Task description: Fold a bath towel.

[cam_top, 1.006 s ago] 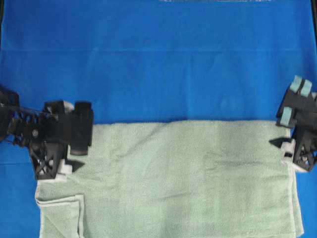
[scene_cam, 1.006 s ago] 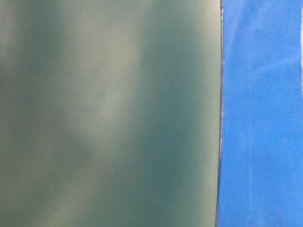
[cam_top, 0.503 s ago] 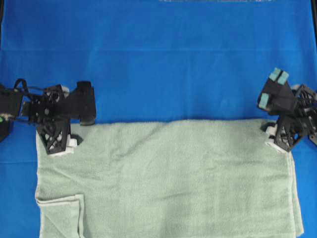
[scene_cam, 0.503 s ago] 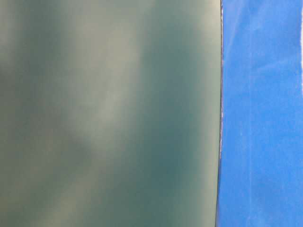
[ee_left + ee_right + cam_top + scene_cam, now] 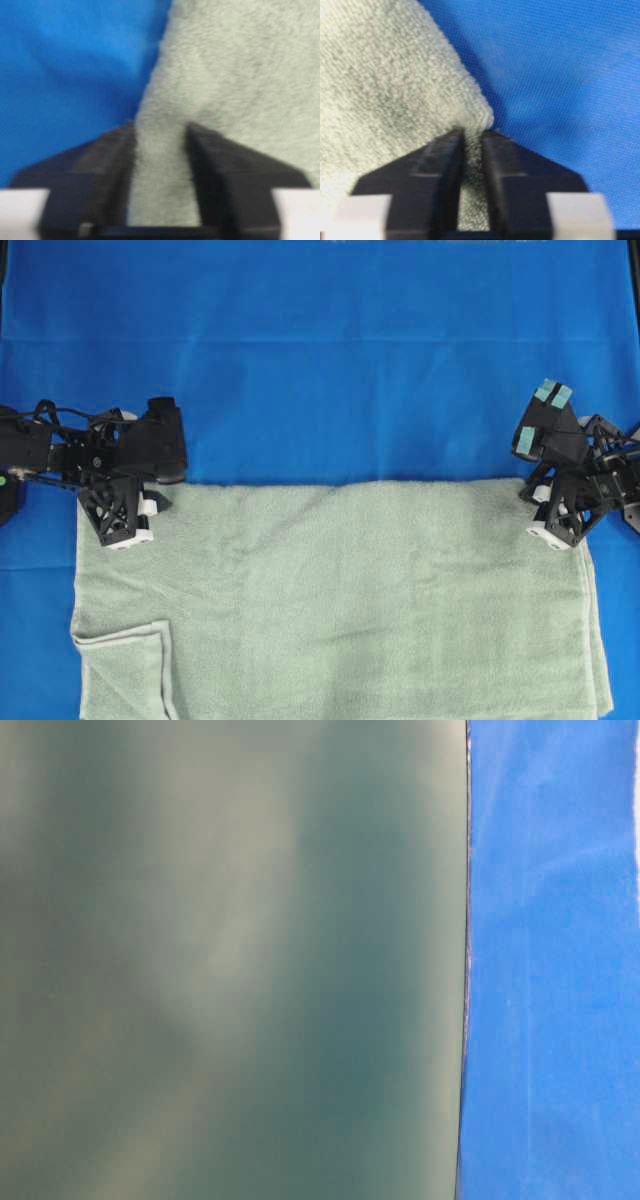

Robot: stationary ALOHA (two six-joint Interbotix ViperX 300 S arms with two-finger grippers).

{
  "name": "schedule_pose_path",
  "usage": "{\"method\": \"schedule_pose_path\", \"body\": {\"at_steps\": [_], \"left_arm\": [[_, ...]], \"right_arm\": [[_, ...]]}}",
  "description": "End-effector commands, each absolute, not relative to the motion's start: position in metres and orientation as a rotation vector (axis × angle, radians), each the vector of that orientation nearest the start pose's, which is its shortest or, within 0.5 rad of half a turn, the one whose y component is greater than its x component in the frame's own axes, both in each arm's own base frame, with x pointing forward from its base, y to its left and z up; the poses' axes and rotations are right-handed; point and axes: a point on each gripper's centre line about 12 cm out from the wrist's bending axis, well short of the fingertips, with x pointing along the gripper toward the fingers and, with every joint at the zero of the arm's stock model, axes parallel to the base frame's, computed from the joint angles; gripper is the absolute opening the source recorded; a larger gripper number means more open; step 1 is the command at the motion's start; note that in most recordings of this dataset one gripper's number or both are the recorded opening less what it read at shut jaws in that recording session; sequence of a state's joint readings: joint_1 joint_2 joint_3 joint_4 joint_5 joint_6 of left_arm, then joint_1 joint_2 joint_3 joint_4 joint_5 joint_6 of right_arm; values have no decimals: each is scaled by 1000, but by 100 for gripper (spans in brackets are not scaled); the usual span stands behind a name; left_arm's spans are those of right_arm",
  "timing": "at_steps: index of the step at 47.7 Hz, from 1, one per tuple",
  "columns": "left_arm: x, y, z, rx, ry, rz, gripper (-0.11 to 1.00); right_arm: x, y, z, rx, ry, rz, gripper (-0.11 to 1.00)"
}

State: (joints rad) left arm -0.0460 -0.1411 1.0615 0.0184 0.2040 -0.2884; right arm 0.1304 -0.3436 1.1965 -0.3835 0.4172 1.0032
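The bath towel (image 5: 340, 590), pale sage-green terry, lies flat on the blue sheet in the lower half of the overhead view; its near-left corner (image 5: 120, 670) is turned over. My left gripper (image 5: 132, 528) sits at the towel's far-left corner. In the left wrist view, terry (image 5: 225, 65) fills the gap between the left gripper's (image 5: 160, 127) black fingers. My right gripper (image 5: 555, 525) sits at the far-right corner. In the right wrist view the right gripper (image 5: 474, 132) pinches the towel's edge (image 5: 395, 75) in a narrow gap.
The blue sheet (image 5: 320, 360) covers the whole work surface beyond the towel's far edge. In the table-level view a blurred grey-green surface (image 5: 230, 960) fills most of the picture, with blue sheet (image 5: 550, 960) at the right.
Both grippers came down onto the towel at its far corners. Their jaws went from wide open to closed on the cloth. The towel itself has hardly shifted.
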Motion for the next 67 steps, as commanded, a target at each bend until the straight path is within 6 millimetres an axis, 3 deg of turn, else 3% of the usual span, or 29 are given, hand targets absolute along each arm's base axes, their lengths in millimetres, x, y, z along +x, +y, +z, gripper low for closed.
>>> {"method": "schedule_pose_path", "body": {"at_steps": [1, 4, 11, 16, 23, 28, 38, 49, 54, 61, 67], "left_arm": [[245, -10, 80, -220, 1173, 129, 22], [244, -10, 81, -220, 1183, 131, 11], [250, -10, 97, -214, 1176, 126, 11], [256, -11, 119, -217, 1156, 124, 11], [261, -12, 164, -218, 1118, 117, 11], [261, -14, 198, -217, 1082, 105, 11], [250, -23, 278, -220, 942, 54, 11], [234, -28, 332, -250, 838, 24, 11], [229, -32, 348, -278, 803, 14, 11], [227, -37, 357, -328, 777, 7, 11], [231, -48, 364, -400, 751, -13, 11]], "right_arm": [[189, 5, 90, 389, 1181, -426, 9], [190, 5, 91, 387, 1177, -423, 9], [196, 5, 101, 397, 1143, -418, 9], [203, 4, 123, 410, 1077, -415, 9], [209, 2, 166, 412, 987, -423, 9], [207, 2, 208, 389, 917, -404, 9], [196, 3, 279, 371, 776, -350, 9], [186, 1, 339, 341, 617, -281, 9], [184, -2, 353, 306, 574, -273, 9], [186, -9, 355, 239, 556, -316, 9], [190, -28, 360, 152, 530, -428, 9]]}}
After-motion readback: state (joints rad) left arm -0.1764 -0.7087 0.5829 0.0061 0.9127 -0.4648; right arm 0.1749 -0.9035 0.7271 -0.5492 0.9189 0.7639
